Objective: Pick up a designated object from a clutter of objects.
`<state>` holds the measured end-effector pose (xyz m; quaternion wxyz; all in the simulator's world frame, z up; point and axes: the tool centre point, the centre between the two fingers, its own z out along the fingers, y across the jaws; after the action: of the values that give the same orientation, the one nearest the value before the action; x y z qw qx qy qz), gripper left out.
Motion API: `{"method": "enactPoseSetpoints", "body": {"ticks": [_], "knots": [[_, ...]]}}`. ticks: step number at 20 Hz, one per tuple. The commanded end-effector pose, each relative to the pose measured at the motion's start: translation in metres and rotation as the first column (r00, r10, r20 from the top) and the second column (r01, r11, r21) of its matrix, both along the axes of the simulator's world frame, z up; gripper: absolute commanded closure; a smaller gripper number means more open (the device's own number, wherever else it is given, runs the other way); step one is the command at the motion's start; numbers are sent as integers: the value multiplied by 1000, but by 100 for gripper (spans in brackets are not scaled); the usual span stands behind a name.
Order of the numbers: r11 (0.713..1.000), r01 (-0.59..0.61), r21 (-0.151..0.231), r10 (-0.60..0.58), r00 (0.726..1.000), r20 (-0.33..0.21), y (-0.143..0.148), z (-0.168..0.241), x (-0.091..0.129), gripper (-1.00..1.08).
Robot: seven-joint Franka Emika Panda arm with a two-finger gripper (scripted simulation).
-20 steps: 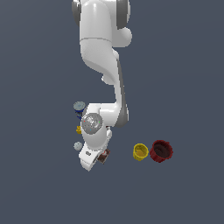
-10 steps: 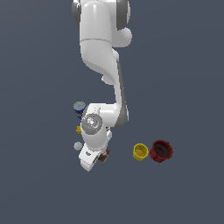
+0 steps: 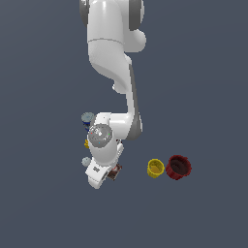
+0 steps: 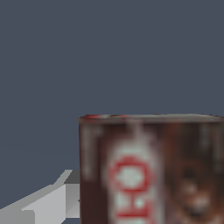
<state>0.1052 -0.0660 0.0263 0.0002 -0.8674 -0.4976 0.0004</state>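
Note:
The dark-brown box (image 4: 151, 170) with red-and-white lettering fills the near part of the wrist view. One grey finger (image 4: 48, 203) lies against its side; the other finger is out of frame. In the exterior view only a corner of the box (image 3: 115, 172) shows beside the white hand. My gripper (image 3: 109, 175) is down low over it, jaws closed against the box. The arm hides most of the box and the fingers in that view.
A blue can with a grey lid (image 3: 87, 117), a yellow piece (image 3: 87, 143) and a small whitish ball peek out on the exterior view's left of the arm. A yellow cup (image 3: 155, 167) and a dark-red cup (image 3: 178, 167) stand on the right.

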Motion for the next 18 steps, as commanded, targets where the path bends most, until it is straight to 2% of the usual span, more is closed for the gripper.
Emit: {"method": "enactPoseSetpoints", "body": {"ticks": [1,8,18], "knots": [[1000,0,0,0,1000,1,-3,11,1,108],[1000,0,0,0,1000,1,-15,65,4,108],[1000,-1,1,1,1000,1,-42,179,11,108]]}}
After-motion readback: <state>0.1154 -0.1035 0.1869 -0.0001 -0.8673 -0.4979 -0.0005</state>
